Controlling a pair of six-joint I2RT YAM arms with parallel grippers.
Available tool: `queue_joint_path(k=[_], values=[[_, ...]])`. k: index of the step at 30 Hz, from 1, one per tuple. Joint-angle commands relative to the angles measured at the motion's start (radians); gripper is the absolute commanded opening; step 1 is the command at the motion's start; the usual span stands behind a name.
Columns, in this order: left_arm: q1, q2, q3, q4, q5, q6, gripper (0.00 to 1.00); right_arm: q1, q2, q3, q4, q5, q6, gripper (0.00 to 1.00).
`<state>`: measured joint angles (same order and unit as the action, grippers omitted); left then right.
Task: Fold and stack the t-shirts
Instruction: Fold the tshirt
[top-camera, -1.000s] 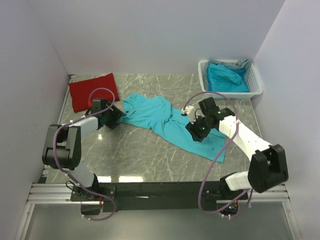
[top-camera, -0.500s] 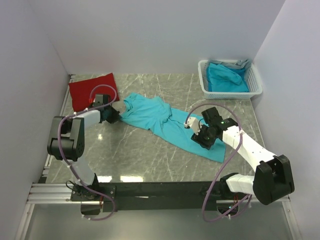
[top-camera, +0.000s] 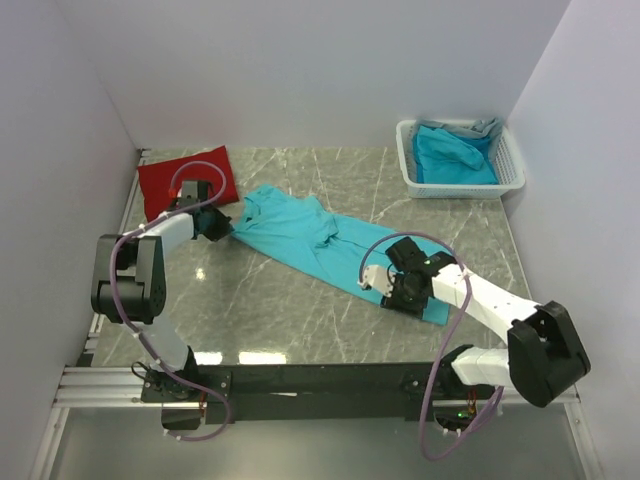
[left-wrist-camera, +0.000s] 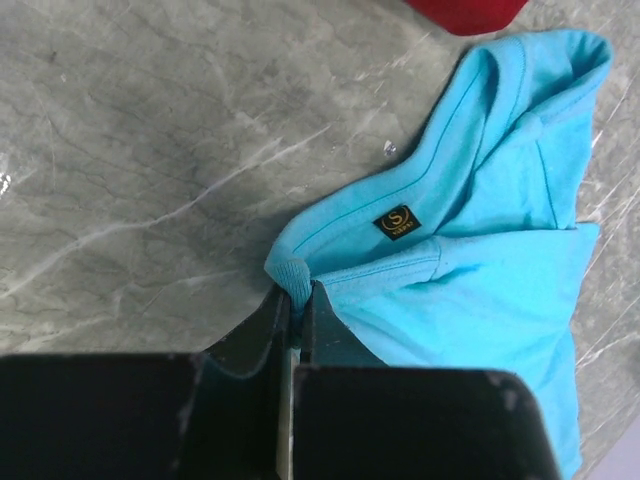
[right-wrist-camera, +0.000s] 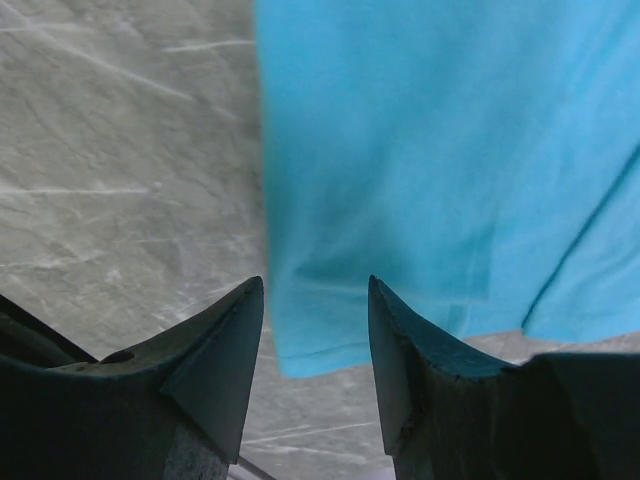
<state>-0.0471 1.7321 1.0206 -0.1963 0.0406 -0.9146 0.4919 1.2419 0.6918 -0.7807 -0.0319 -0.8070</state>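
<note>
Grey, marble-veined desk (top-camera: 270, 300), seen from above; folded red t-shirt (top-camera: 165, 180) flat at the far left corner; turquoise t-shirt (top-camera: 295, 230) unfolded and rumpled, lying on a diagonal from near the red one toward the near right; white slatted basket (top-camera: 455, 189) at the far right corner, well apart from both.

One view looks down from above; both wrist views closely share the turquoise t-shirt (top-camera: 300, 235).
</note>
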Motion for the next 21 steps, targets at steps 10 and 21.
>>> queue_joint_path(k=[10,21], values=[[0.044,-0.034,0.068,-0.048,0.005,0.056,0.01,0.086,0.137,-0.060,0.057,0.121,0.091,0.12],[0.099,-0.094,0.030,-0.084,-0.024,0.062,0.01,0.100,-0.002,-0.084,-0.031,0.059,0.045,0.00]])
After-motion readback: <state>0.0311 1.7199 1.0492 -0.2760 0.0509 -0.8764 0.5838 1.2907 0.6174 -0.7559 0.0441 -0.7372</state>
